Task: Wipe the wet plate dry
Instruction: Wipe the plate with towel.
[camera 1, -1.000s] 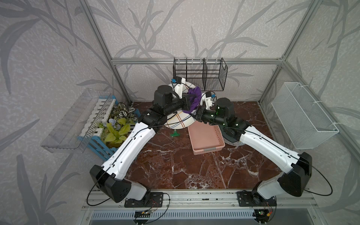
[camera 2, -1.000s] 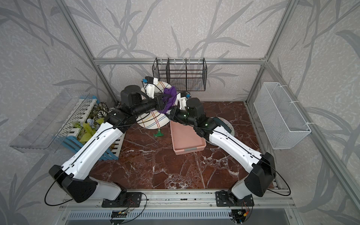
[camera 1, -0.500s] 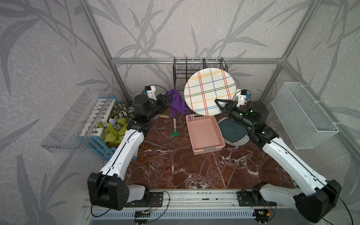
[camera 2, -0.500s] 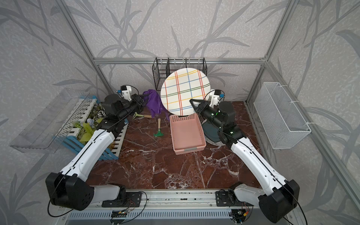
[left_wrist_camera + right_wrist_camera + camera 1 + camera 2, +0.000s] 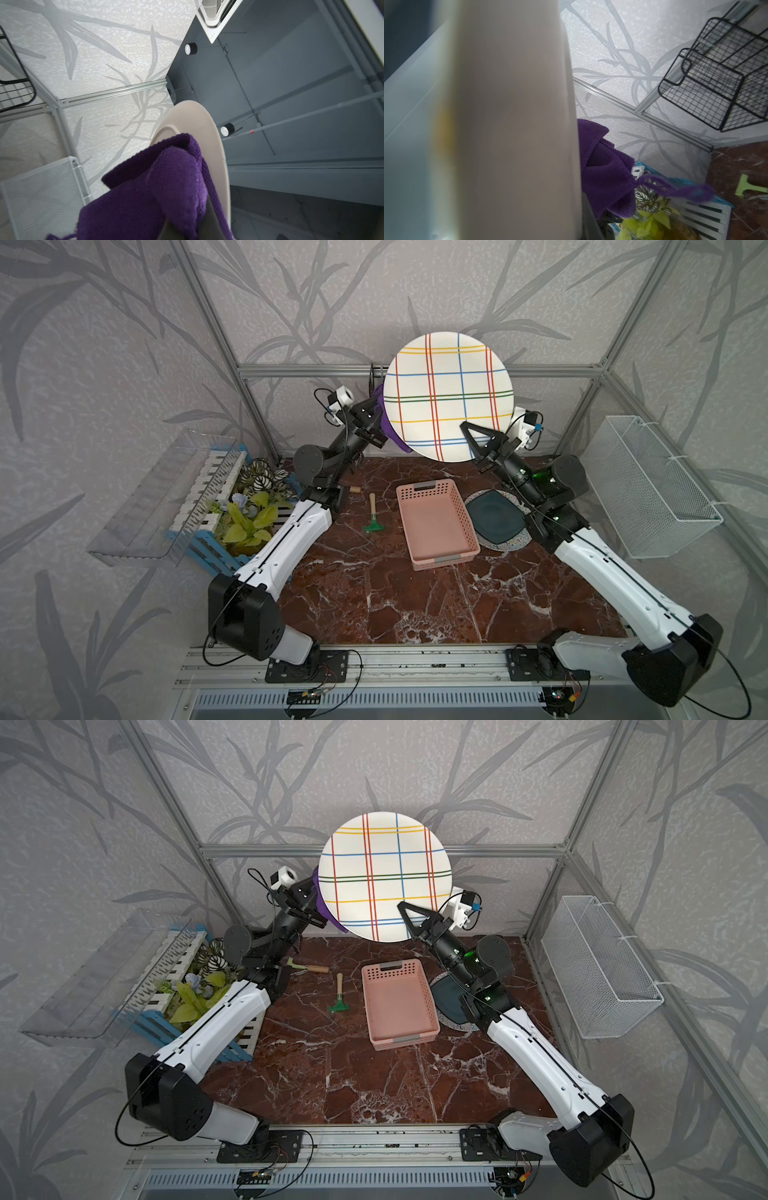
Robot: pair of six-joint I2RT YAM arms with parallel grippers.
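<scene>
Top views, near edge: the rail [image 5: 415, 662] that carries both arms, then the marble table [image 5: 374, 593], bare in its near half. Further in lie an empty pink basket [image 5: 434, 526], a small green-headed tool [image 5: 371, 526] beside it, and a dark dish [image 5: 496, 518] on a round mat [image 5: 519, 540] on the basket's other side. Neither arm touches any of them.

Above the back of the table, the right gripper [image 5: 469, 433] is clamped on the lower rim of the plate [image 5: 448, 396]. One finger lies across the striped face. The plate hangs raised and upright, clear of the table, face toward the camera. At the plate's edge on the left arm's side, the left gripper [image 5: 374, 418] is closed on a purple cloth [image 5: 388, 431], mostly hidden behind the plate in both top views.

In the left wrist view the cloth [image 5: 166, 187] is bunched against the plain underside of the plate [image 5: 199, 128] near the rim, touching it. The right wrist view shows the cloth [image 5: 604, 166] just behind the blurred plate [image 5: 508, 124].

I judge the job to be mid-course: plate and cloth are both picked up, and the wiping is at the underside. No drops show on the striped face, but at this size I cannot tell whether water remains. Probably left: the rest of the back, perhaps the face, then setting the plate down.
</scene>
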